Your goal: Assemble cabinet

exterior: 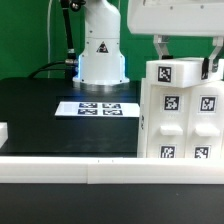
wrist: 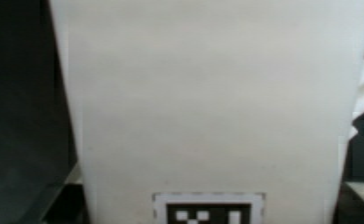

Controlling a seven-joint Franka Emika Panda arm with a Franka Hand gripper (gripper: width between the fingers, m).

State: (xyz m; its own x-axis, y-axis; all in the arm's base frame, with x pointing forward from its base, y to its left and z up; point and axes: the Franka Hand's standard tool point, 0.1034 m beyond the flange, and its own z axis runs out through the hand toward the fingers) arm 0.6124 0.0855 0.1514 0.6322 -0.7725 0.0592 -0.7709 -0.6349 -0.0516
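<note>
Cabinet [exterior: 180, 115] stands upright at the exterior view's right, on the black table [exterior: 40, 110], near the front rail [exterior: 60, 167]. Its near face carries several tagged blocks, and one more tagged block sits at its top. That top block sits askew, not yet fitted, but I judge the body to be largely put together.

My gripper [exterior: 185, 55] is down over the top of the cabinet. One finger [exterior: 160, 50] shows at the upper edge on the exterior view's left side, and a dark finger part appears at the opposite corner. In the wrist view a broad white panel of the cabinet [wrist: 205, 100] fills the picture between dark edges at either side, with a tag at its near end. From this I judge that I am clamped on the tagged block at the cabinet's top, fingers on either side of it, though the contact itself is not plainly visible.

Marker board [exterior: 100, 107] lies flat mid-table, well apart from the cabinet. A small white piece [exterior: 3, 131] sits at the exterior view's left edge; I cannot tell what it is.

Remaining work, as I judge it: fitting the top block, and any door not yet fitted, which these views do not settle. The rear of the cabinet is hidden.
</note>
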